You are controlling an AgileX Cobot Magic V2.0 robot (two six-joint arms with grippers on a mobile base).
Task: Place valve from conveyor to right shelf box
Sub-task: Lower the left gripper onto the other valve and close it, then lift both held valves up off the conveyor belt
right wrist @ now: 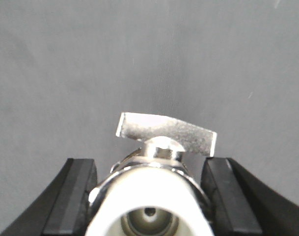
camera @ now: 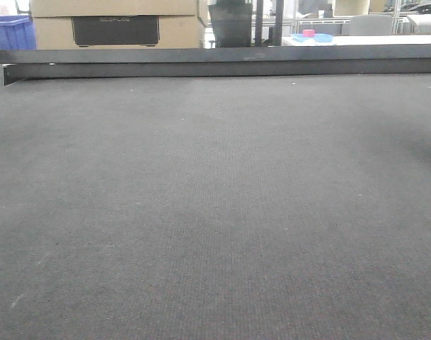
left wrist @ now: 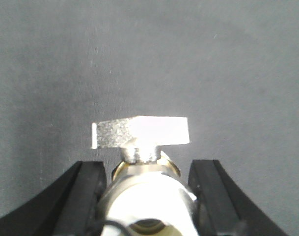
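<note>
Two arms each carry one: the left gripper (left wrist: 147, 169) pinches a valve (left wrist: 149, 196) by its body, and the right gripper (right wrist: 149, 164) clamps a second valve (right wrist: 149, 201) likewise (handles forward, likely to clear the fingers), both over the conveyor (camera: 215, 212).

Flat even light; valve (right wrist: 159, 172) handle glares, near cap blurred.

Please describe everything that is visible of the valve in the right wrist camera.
The valve is shiny silvery metal with a white plastic cap facing the camera, its round opening showing. A flat lever handle sits on a short stem, slightly tilted. The black jaws flank its body and seem to touch it. The grey conveyor lies behind.
</note>
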